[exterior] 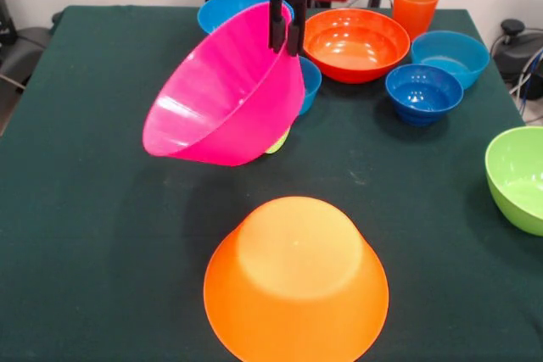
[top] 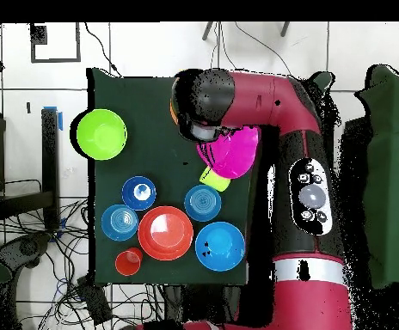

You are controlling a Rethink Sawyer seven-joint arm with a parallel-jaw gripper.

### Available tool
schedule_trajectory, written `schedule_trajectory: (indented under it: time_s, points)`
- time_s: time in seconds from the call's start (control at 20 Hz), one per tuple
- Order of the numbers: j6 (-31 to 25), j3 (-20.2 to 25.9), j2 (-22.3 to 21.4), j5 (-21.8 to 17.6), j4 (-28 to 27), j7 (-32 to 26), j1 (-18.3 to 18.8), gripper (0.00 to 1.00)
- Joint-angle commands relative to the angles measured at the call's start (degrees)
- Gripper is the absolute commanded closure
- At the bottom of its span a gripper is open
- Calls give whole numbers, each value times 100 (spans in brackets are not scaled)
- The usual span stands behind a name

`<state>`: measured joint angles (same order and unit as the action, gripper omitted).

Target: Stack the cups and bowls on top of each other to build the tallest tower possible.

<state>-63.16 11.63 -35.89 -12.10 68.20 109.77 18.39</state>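
The big orange bowl point(exterior: 296, 281) sits upside down near the tabletop point(exterior: 85, 209) edge as the base. The pink bowl point(exterior: 225, 95) hangs tilted in the air behind it, its rim pinched by the end effector point(exterior: 286, 40). Next, I reckon, it must be carried over and turned. A green cup point(exterior: 277, 142) peeks out behind it, mostly hidden.

The pink bowl point(exterior: 225, 95) and upside-down light-orange bowl point(exterior: 296, 281) look like glossy smooth plastic, as does the red-orange bowl point(exterior: 356, 44). The table point(exterior: 85, 209) wears matt dark-green cloth.
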Motion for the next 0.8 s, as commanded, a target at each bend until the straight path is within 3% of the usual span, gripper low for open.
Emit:
schedule_trajectory:
  time_s: [0.05,0.25,0.5,0.8]
  points:
    - [-858,499,-223,-661,-469,-2045,57,100]
    - [-984,520,-80,-785,-764,-1860,-37,100]
    - [-609,451,89,-800,-703,-1208,-208,100]
    - [-418,108,445,-1272,-1258,-319,-783,100]
